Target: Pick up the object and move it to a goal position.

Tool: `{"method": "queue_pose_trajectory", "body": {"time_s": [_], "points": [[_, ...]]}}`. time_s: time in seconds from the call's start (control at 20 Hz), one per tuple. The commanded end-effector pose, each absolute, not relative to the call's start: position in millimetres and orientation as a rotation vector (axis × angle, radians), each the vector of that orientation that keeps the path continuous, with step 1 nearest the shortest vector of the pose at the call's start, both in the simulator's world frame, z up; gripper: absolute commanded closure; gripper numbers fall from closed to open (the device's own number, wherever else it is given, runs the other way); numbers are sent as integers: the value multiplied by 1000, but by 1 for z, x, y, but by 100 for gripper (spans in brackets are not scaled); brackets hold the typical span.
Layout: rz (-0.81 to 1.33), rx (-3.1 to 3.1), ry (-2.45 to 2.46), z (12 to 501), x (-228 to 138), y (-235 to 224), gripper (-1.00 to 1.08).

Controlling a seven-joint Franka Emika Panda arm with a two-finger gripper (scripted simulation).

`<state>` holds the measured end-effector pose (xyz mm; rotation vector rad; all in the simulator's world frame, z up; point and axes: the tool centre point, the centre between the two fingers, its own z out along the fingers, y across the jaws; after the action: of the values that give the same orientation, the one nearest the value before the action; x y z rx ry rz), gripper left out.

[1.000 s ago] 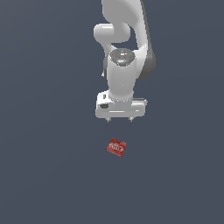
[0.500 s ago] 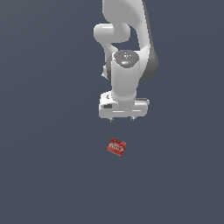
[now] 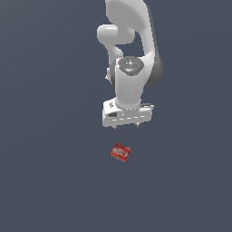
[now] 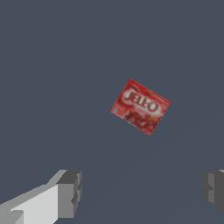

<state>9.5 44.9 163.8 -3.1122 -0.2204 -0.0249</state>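
My fingers (image 4: 140, 192) are spread wide and empty, hanging above the bench (image 3: 45, 181). The object (image 3: 120, 152) lies flat on the bench just nearer than my fingers, turned askew. Before descending, I should centre over it and rotate to square my pads (image 4: 70, 192) with its sides.

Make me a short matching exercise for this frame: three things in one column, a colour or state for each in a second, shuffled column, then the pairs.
Column one:
1. red box
2. gripper
3. floor

Column two:
A. open, holding nothing
B. plain dark grey-blue
C. lying flat, white lettering facing up

Pairs: 1-C, 2-A, 3-B
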Motion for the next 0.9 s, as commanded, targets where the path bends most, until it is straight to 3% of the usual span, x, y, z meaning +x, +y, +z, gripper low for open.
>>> {"method": "queue_pose_trajectory", "body": {"time_s": [0.0,0.85], "points": [[-23,-3109,-293,160,13,44,-92],[-6,-2976,-1008,117,43,36,-92]]}}
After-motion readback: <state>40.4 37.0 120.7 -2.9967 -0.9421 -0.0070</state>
